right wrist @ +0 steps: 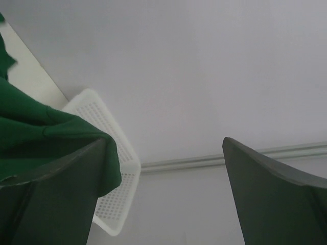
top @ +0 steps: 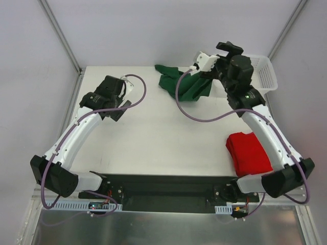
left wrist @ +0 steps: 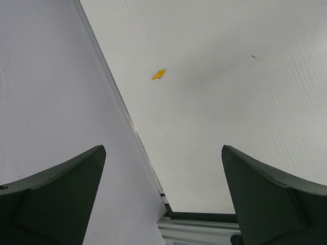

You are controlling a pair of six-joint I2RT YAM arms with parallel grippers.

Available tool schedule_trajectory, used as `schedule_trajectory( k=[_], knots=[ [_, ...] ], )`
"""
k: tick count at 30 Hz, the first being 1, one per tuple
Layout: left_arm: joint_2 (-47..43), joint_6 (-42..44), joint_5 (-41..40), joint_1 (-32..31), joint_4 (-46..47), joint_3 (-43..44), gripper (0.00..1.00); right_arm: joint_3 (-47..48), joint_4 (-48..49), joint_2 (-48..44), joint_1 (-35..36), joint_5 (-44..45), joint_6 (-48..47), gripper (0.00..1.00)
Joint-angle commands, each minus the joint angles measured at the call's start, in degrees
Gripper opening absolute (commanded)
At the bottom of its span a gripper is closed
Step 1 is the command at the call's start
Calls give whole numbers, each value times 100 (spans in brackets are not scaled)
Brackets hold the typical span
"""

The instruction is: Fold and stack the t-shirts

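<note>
Two robot arms work at a white table [top: 153, 138] on which two t-shirts lie well apart. The dark green t-shirt [top: 185, 84] sits crumpled at the far edge, right of centre, near a white mesh basket [top: 265, 76] in the far right corner. The bright red t-shirt [top: 249, 152] lies folded near the right edge, just beside the right arm's lower link.

The right gripper [right wrist: 163, 144] is raised over the green shirt and tilted up toward the wall. Its jaws are spread wide, and a fold of the green cloth hangs over one finger [right wrist: 56, 199] without being pinched.

The left gripper [left wrist: 163, 153] hovers over the far left part of the table, its jaws also spread wide and holding nothing. A small yellow speck [left wrist: 159, 74] shows on the surface ahead of it. Purple cables [top: 204, 118] loop along both arms.
</note>
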Motion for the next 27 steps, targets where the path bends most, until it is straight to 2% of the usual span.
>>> schedule_trajectory(
  k=[1,6,8,11,12,13,14,20,23,25,26,27],
  knots=[
    [111,-100,67,-48,15,272,98,442,-1445,-499,32,-1333,1233,98],
    [164,-82,32,-57,15,325,98,1567,-3227,-218,58,-2684,1858,98],
    [190,-108,-3,-57,15,343,98,1805,-3389,-139,145,-2995,1807,93],
    [208,-179,-126,-48,24,343,99,1744,-3355,-104,523,-3286,1508,60],
    [190,-205,-161,-31,24,334,99,1674,-3154,-104,741,-3295,1473,26],
    [164,-292,-188,4,24,317,99,1604,-3004,-104,822,-3348,1498,11],
    [155,-345,-197,118,16,316,99,1455,-2855,-60,884,-3426,1560,1],
    [-108,-530,-399,672,33,176,99,1454,-1485,256,1288,-4270,2464,1],
    [-275,-513,-496,813,33,35,99,1428,-799,388,1473,-4605,2403,1],
    [-398,-487,-400,831,24,-35,99,1419,-797,441,1543,-4203,2492,10],
    [-442,-487,-338,839,24,-35,99,1419,-945,441,1552,-3957,2518,11],
    [-469,-530,-251,840,24,-18,99,1375,-1068,433,1544,-3311,2527,11]
  ],
)
